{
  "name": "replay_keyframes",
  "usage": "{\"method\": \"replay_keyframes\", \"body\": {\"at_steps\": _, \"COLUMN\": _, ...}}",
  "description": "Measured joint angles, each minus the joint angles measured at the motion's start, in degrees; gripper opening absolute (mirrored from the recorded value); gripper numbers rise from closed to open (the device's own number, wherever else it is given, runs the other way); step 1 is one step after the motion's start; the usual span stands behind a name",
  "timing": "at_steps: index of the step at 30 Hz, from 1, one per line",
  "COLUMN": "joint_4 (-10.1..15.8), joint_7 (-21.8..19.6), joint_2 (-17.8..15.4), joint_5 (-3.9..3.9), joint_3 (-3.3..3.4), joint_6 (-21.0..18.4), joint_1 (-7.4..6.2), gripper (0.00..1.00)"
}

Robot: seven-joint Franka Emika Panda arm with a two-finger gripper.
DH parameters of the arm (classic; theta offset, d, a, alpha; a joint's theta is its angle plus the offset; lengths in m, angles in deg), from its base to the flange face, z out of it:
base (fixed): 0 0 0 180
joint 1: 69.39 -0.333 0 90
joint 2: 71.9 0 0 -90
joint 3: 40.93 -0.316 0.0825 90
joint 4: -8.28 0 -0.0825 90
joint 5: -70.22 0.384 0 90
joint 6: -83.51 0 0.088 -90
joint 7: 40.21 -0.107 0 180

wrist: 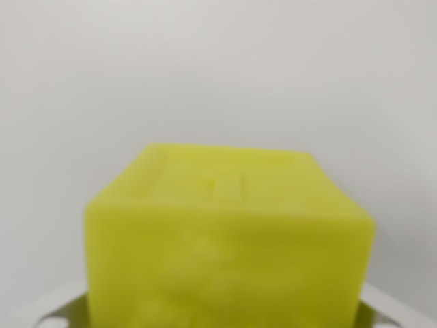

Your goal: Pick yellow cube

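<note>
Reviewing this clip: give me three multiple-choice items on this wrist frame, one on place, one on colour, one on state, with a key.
1. Where does the cube sit in the wrist view?
A. Lower centre, cut by the bottom edge
B. Top left corner
C. Far right edge, tiny

2. What colour is the cube?
A. Red
B. Yellow
C. Blue

3. How does the cube appear in the picture?
A. Far off and sharp
C. Hidden behind another thing
B. Very close and blurred

Key:
1 A, the yellow cube fills the lower middle and runs off the bottom.
2 B, all its visible faces are yellow against a plain white background.
3 B, it takes up much of the frame with soft edges; pale grey parts flank it at the bottom corners, too little shown to identify.
</note>
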State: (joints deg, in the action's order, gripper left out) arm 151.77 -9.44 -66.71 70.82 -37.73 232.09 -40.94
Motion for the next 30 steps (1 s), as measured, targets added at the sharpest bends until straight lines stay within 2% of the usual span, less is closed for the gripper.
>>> {"method": "replay_keyframes", "body": {"at_steps": 30, "joint_4": -2.2, "joint_7": -0.7, "joint_2": -9.6, "joint_5": -0.9, "joint_3": -0.01, "joint_6": -11.8, "joint_1": 0.07, "gripper": 0.0}}
